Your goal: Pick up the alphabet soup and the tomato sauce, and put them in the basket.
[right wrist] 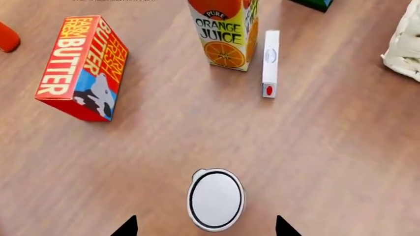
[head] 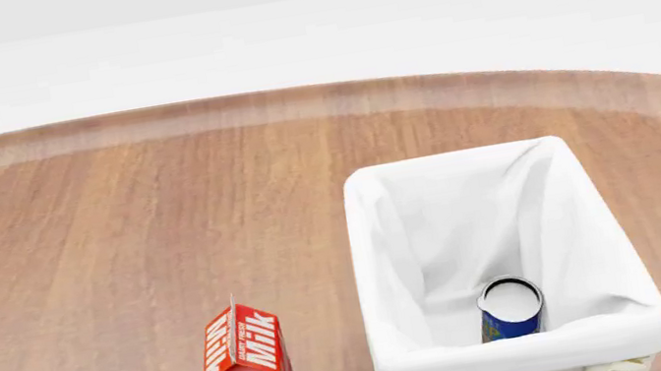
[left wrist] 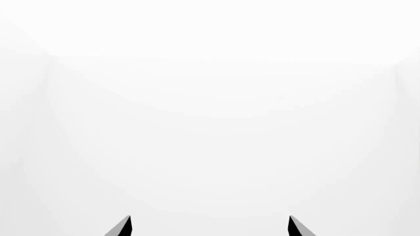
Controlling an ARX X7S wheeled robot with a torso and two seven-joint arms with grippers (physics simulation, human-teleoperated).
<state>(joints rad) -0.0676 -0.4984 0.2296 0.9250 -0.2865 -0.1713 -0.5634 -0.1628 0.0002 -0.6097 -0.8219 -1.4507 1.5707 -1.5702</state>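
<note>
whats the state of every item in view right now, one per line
alphabet soup: upright in the basket
can below the right gripper: upright on the table, ungrasped
right gripper: open
left gripper: open, empty
milk carton: upright
orange juice carton: upright
butter box: on its side

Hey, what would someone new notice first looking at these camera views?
Probably the white-lined basket at the right of the wooden table, with a blue can already standing in its near corner. Next, the red milk carton upright just left of the basket. In the right wrist view, a silver can top sits right in front of the open right claw, beyond it a butter box and an orange juice carton.
</note>
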